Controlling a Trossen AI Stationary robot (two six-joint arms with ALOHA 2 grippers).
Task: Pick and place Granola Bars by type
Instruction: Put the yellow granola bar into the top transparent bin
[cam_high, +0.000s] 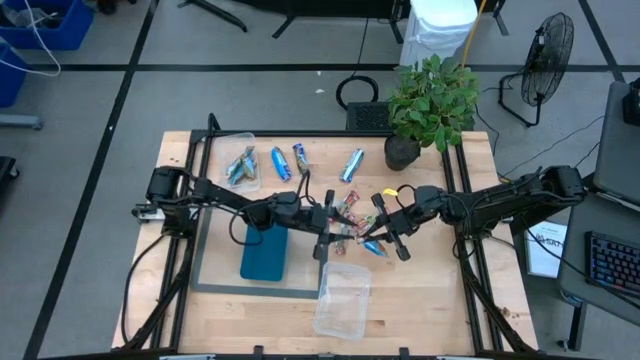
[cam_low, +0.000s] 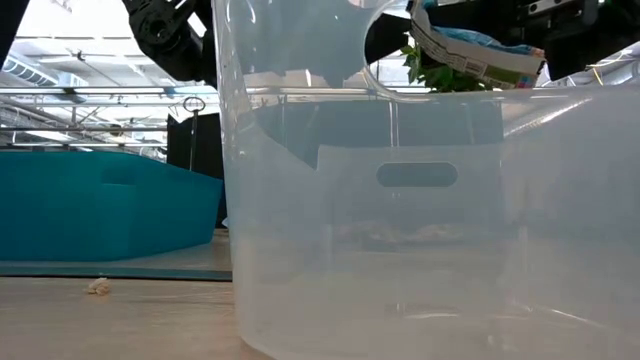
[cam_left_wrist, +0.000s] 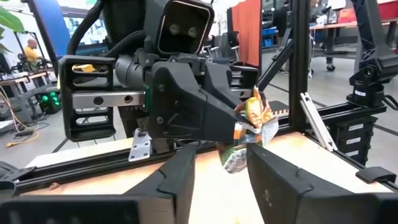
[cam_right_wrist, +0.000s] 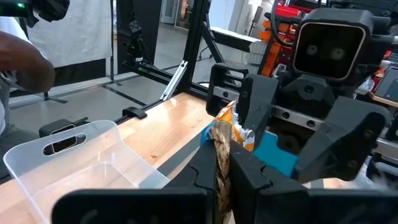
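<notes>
Both grippers meet near the middle of the table, above the front clear tub (cam_high: 342, 297) and beside the teal tray (cam_high: 265, 251). From the right wrist view, the right gripper (cam_right_wrist: 224, 163) has its two fingers pressed tight together on a crinkled multicoloured bar (cam_right_wrist: 222, 138), which stands up between them just in front of the other arm's camera housing. The left wrist view shows the same wrapper (cam_left_wrist: 251, 134) beyond the left gripper (cam_left_wrist: 219, 175), whose fingers stand apart with a clear gap and nothing between them; the wrapper hangs at the right gripper's tip, not in the left one's grasp. From above, the left gripper (cam_high: 324, 232) and the right gripper (cam_high: 378, 235) face each other with a few multicoloured bars (cam_high: 347, 210) lying on the wood between and just behind them. Farther back on the table lie three blue bars (cam_high: 281, 162) in a loose row, well apart from the grippers, and a second clear tub (cam_high: 238, 160) at the back left holds several silver-tan bars (cam_high: 240, 168). A potted plant (cam_high: 428, 105) stands at the back right corner.
</notes>
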